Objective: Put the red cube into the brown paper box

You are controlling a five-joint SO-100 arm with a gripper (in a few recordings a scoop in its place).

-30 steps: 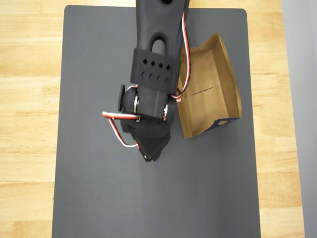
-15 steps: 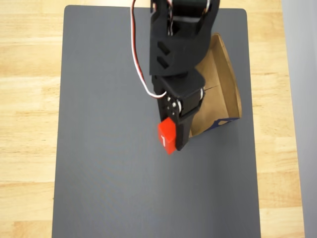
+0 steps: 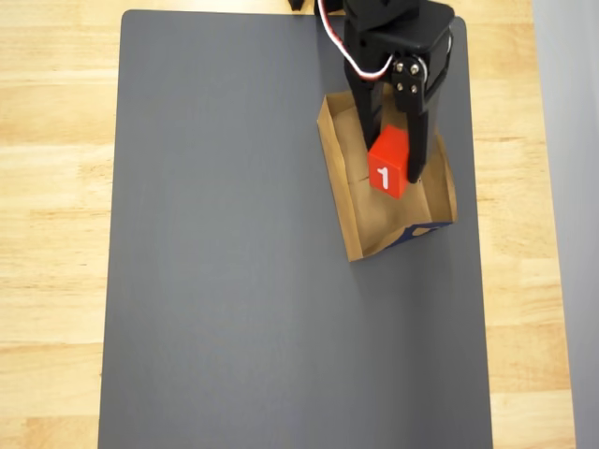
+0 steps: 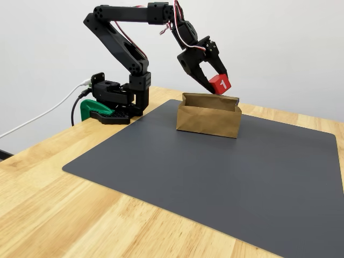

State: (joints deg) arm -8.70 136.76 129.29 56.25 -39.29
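The wooden surface (image 3: 56, 187) carries a big dark grey mat (image 3: 234, 309), which covers most of it in the overhead view. In the fixed view the surface (image 4: 48, 215) is light wood and the mat (image 4: 215, 177) lies flat on it, in front of a plain pale wall (image 4: 279, 43).

The black arm (image 4: 121, 43) stands at the back left corner of the surface in the fixed view, fixed there with a green clamp (image 4: 91, 110). It reaches up and then to the right, with red and white wires (image 4: 177, 21) along it.

The brown paper box (image 3: 351, 201) sits on the mat near the upper right corner in the overhead view, a little turned, with a dark blue patch (image 3: 421, 230) at its lower right corner. In the fixed view the brown paper box (image 4: 208, 116) stands upright on the mat with its open side up.

The tool (image 3: 398, 173) points down over the box, and its two fingers are clamped on the red cube (image 3: 388, 166), one on each side. The cube shows a white "1" on its face. In the fixed view the tool (image 4: 213, 86) holds the red cube (image 4: 219, 84) in the air just above the rim of the box, not touching it.
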